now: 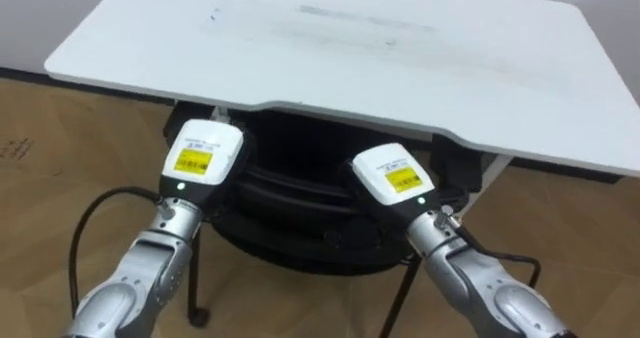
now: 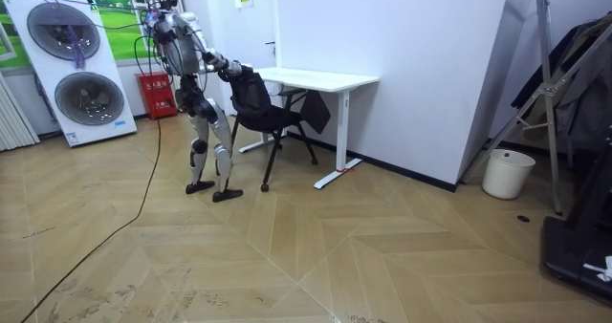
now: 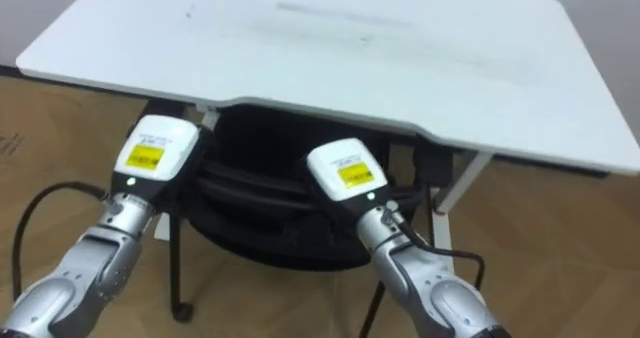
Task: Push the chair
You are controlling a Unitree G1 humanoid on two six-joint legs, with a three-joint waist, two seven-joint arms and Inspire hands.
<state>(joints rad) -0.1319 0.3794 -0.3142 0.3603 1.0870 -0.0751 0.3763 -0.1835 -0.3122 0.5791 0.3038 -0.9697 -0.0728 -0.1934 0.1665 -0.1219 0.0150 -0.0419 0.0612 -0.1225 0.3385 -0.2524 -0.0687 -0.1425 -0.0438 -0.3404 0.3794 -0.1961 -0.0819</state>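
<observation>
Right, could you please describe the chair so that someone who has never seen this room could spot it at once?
Against the white wall stands a white desk, and the chair is tucked partly under its near edge, with the robot's left hand and right hand at its backrest. It is the one black, thin-legged seat there, dark against the pale desk and wall.

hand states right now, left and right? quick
left hand: at the chair backrest, under the desk edge; open or closed cannot be told.
right hand: at the same backrest; cannot be told either.
</observation>
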